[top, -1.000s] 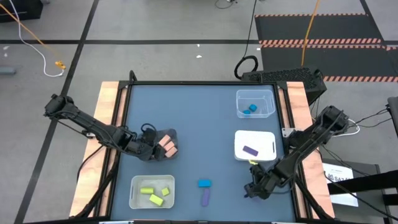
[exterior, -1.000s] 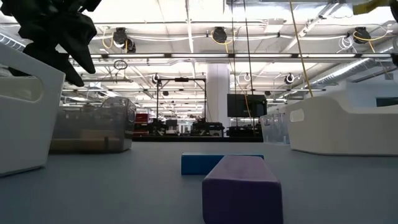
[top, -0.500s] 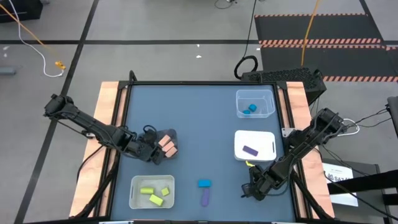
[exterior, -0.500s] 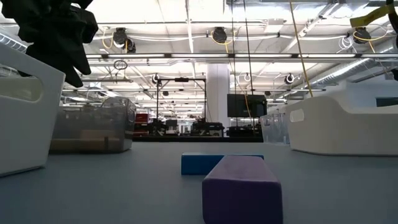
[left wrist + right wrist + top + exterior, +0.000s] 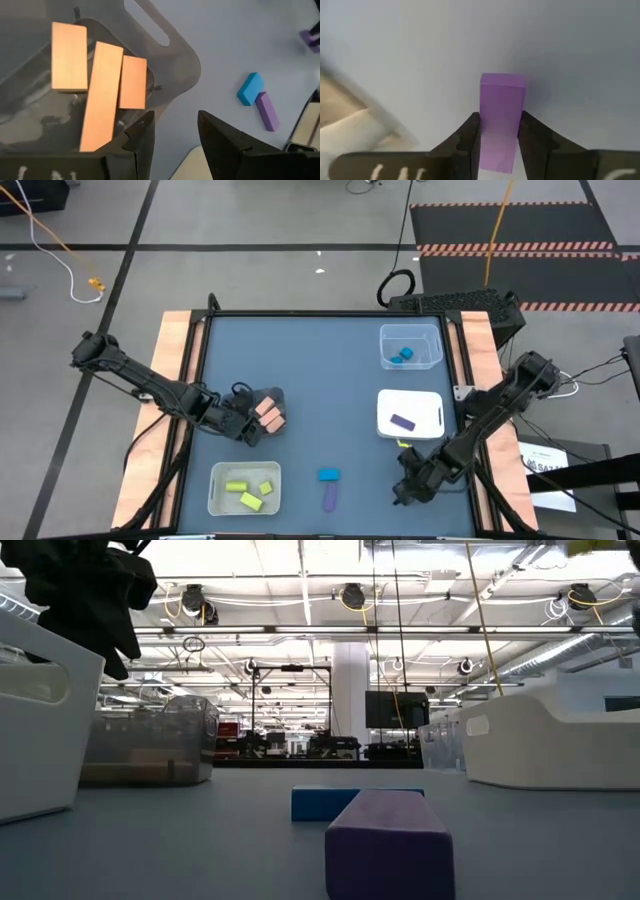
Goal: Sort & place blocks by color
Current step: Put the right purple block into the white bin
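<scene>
Here the right claw [image 5: 497, 132] was closed on a purple bar [image 5: 501, 120], its two fingers pinching the long flat sides, near the worktop's [image 5: 320, 380] front right corner just in front of the white tray [image 5: 432, 412]. The bar looked rigid, light and smooth-faced, so a squeeze across its narrow width near the middle seemed the safest hold; a grip near one end might have let it swing. The left claw [image 5: 175, 132] hung partly open and empty over the dark bin [image 5: 170, 65] holding three salmon-tan blocks [image 5: 102, 95].
</scene>
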You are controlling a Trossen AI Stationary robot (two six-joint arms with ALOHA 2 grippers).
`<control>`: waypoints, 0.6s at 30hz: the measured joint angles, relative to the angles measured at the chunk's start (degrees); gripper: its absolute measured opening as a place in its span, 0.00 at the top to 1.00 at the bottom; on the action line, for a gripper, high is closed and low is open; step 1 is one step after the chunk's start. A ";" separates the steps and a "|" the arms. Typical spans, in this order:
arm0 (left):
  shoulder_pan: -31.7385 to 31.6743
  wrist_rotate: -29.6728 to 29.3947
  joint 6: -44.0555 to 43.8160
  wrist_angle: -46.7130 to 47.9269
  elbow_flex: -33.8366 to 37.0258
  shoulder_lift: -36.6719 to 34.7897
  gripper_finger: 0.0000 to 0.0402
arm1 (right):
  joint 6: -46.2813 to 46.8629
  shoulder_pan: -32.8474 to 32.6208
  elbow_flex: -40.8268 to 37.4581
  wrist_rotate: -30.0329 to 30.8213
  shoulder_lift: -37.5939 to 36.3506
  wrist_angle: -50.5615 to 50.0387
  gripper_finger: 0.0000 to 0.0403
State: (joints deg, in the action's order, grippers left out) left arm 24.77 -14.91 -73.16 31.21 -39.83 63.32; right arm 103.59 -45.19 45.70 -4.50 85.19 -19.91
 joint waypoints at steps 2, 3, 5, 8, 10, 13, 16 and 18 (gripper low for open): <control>0.00 0.58 -1.27 -0.62 0.00 0.01 0.63 | -3.29 0.08 0.17 3.08 -3.24 0.86 0.78; 0.00 1.15 -1.64 -1.64 0.00 0.01 0.63 | -5.28 0.09 0.17 4.59 -4.70 1.72 0.78; 0.00 2.14 -1.97 -3.47 0.00 0.01 0.63 | -9.87 0.13 0.17 8.36 -7.22 4.33 0.78; 0.00 2.71 -1.73 -7.28 0.00 0.01 0.63 | -19.60 0.25 0.20 16.67 -11.76 8.50 0.78; 0.00 2.69 -1.69 -9.91 0.00 0.01 0.63 | -26.46 0.59 0.30 23.42 -14.47 10.25 0.78; 0.00 2.07 -1.48 -14.32 0.00 0.01 0.63 | -37.16 1.65 0.24 34.16 -18.20 12.61 0.78; 0.00 1.16 0.10 -19.43 0.00 0.01 0.63 | -48.50 3.19 0.26 43.46 -21.56 16.44 0.78; 0.00 0.34 1.71 -23.41 0.00 0.01 0.63 | -57.08 4.52 0.26 47.30 -23.04 20.67 0.78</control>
State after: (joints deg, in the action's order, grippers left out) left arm 24.77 -14.57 -71.45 7.81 -39.83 63.33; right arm 46.51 -40.67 45.95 42.79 62.15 0.76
